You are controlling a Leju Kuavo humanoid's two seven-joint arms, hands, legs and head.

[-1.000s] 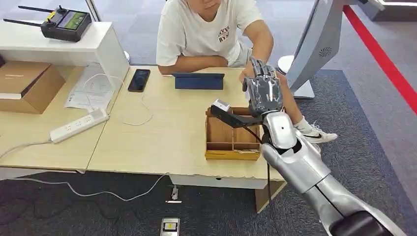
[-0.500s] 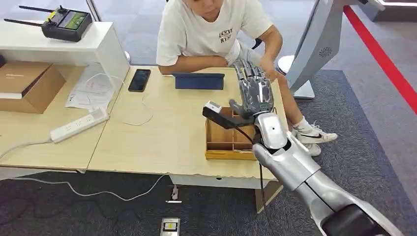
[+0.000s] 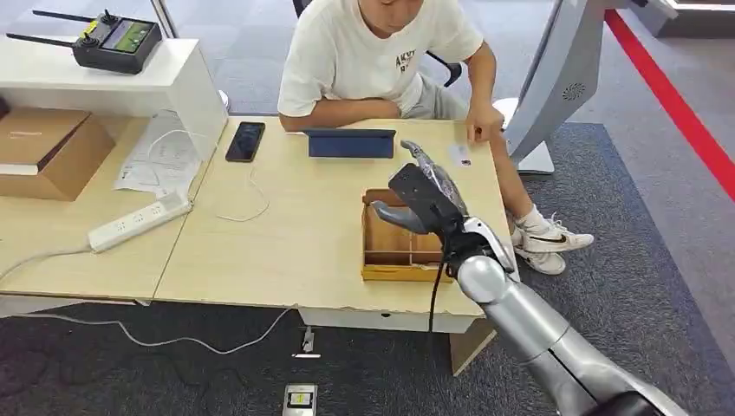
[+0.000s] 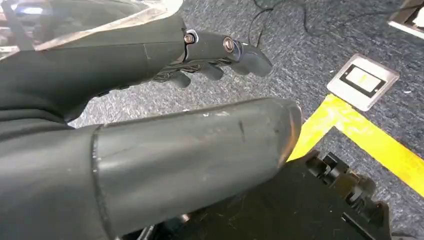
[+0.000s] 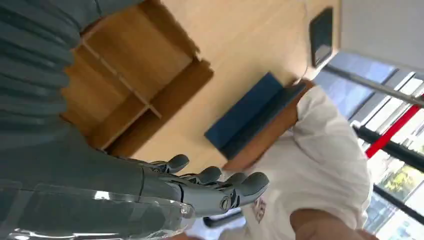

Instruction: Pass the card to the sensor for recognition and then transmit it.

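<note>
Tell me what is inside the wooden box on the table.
The compartmented wooden box shows bare wooden dividers and empty-looking sections. The robot's right hand hangs above its far right part, covering that corner, so its contents cannot be seen.

Matt wooden tray (image 3: 407, 273), rough carpet (image 3: 641, 251)

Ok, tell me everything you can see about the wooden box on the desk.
The wooden tray box is a shallow, open-topped organizer of light brown wood, split by thin dividers into several compartments that look empty where visible. It lies flat near the desk's front right edge. The robot's right hand hovers over its far side, hiding part of it.
</note>
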